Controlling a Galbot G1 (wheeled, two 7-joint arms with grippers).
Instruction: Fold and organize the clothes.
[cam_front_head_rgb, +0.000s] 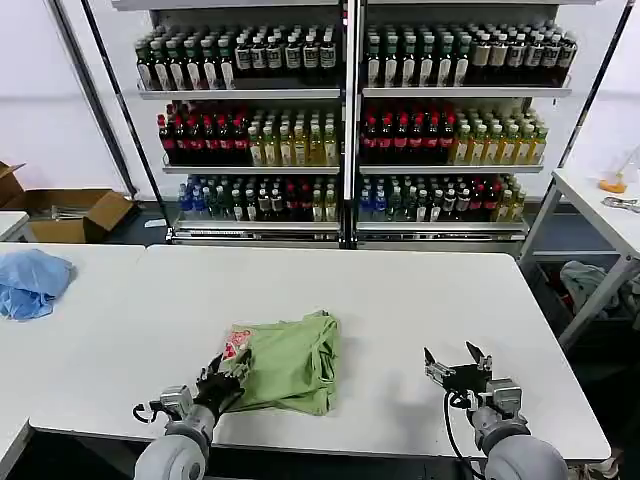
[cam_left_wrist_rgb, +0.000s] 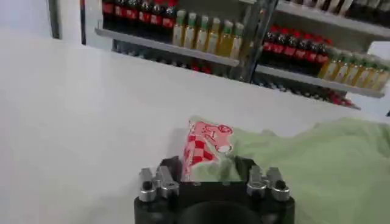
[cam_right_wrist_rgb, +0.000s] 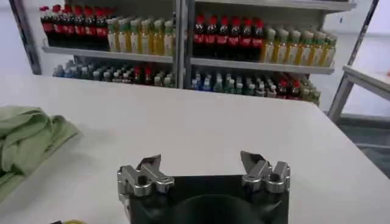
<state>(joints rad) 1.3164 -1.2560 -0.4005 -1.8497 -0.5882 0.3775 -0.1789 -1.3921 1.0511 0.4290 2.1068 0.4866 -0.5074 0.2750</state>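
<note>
The clothes are one light green shirt (cam_front_head_rgb: 293, 362), folded into a rough square near the front of the white table (cam_front_head_rgb: 400, 290). Its red-and-white print (cam_front_head_rgb: 237, 346) shows at the left edge. My left gripper (cam_front_head_rgb: 225, 370) is at that edge, open, and its fingers (cam_left_wrist_rgb: 171, 168) straddle the printed fabric (cam_left_wrist_rgb: 204, 143) of the shirt (cam_left_wrist_rgb: 317, 164). My right gripper (cam_front_head_rgb: 452, 358) hovers open over bare table to the right of the shirt, with nothing between its fingers (cam_right_wrist_rgb: 151, 163). From the right wrist, a bit of the shirt (cam_right_wrist_rgb: 27, 143) shows far to the side.
A light blue cloth (cam_front_head_rgb: 30, 282) lies on the adjoining table at far left. Shelves of bottles (cam_front_head_rgb: 345, 120) stand behind the table, with a cardboard box (cam_front_head_rgb: 70, 212) on the floor. A side table (cam_front_head_rgb: 600, 205) stands at right over a grey-teal cloth (cam_front_head_rgb: 588, 280).
</note>
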